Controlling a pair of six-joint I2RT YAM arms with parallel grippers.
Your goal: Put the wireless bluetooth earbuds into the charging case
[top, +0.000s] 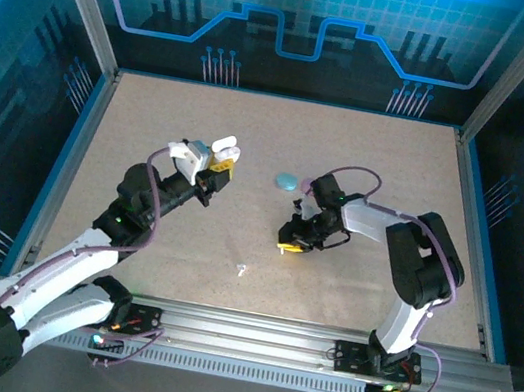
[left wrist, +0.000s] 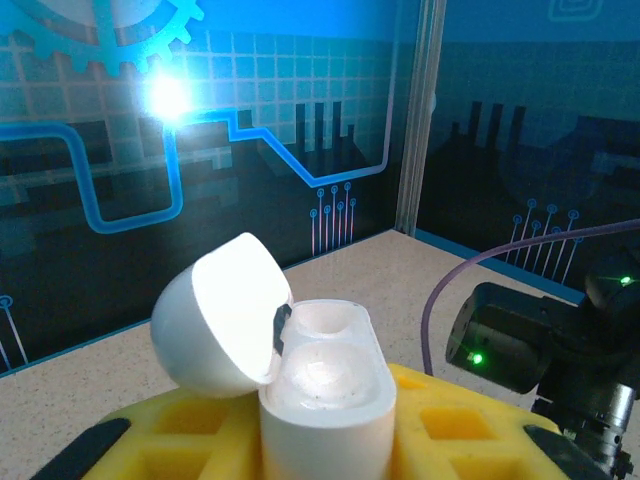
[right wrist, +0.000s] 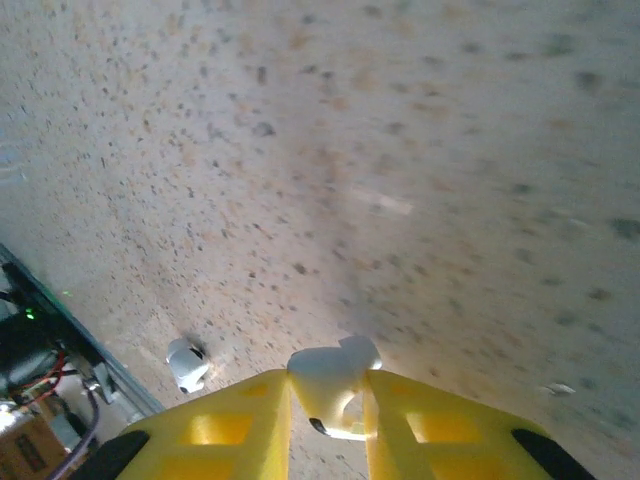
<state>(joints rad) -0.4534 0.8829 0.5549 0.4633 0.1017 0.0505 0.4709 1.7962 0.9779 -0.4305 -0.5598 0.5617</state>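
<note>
Two robot arms reach over a speckled beige tabletop [top: 369, 164]. The left hand [top: 220, 156], raised left of centre, is closed narrowly around a white rounded plastic charging case [left wrist: 325, 390]. The case is held upright, its domed lid [left wrist: 225, 315] swung open and two inner wells showing. The right hand [right wrist: 328, 400], low over the tabletop right of centre, pinches a tiny white plastic earbud [right wrist: 330, 378] between its yellow fingertips. A second tiny white earbud [top: 242, 271] lies loose on the tabletop, nearer than both hands and between them. A light blue rounded case [top: 286, 181] sits just beyond the right hand.
</note>
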